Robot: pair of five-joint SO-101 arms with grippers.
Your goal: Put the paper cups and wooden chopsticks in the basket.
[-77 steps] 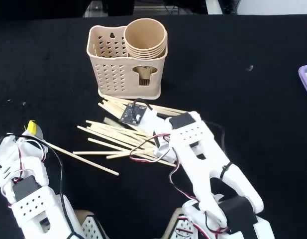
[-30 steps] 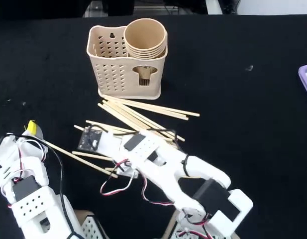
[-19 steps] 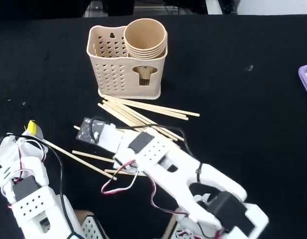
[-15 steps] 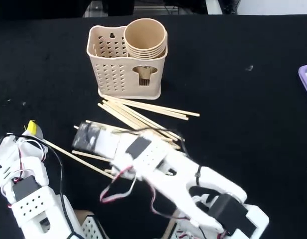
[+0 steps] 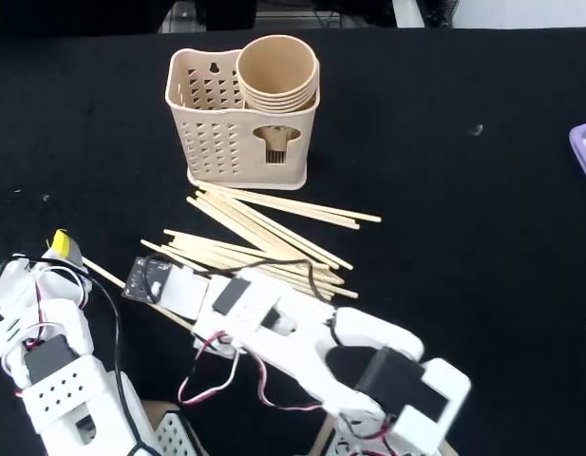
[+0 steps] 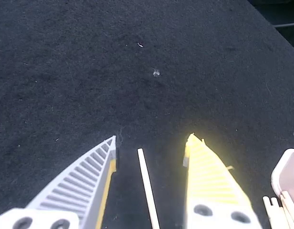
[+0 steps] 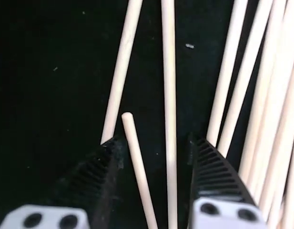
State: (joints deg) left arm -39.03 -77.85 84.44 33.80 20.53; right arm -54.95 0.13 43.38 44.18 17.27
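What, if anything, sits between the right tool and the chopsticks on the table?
Nothing visible does. The right tool is open over the chopsticks, two of them lying between its fingers.

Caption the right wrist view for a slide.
Open end effector straddling two chopsticks on the black table, more chopsticks lying beside.

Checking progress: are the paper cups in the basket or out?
In: the nested paper cups stand upright inside one end of the basket.
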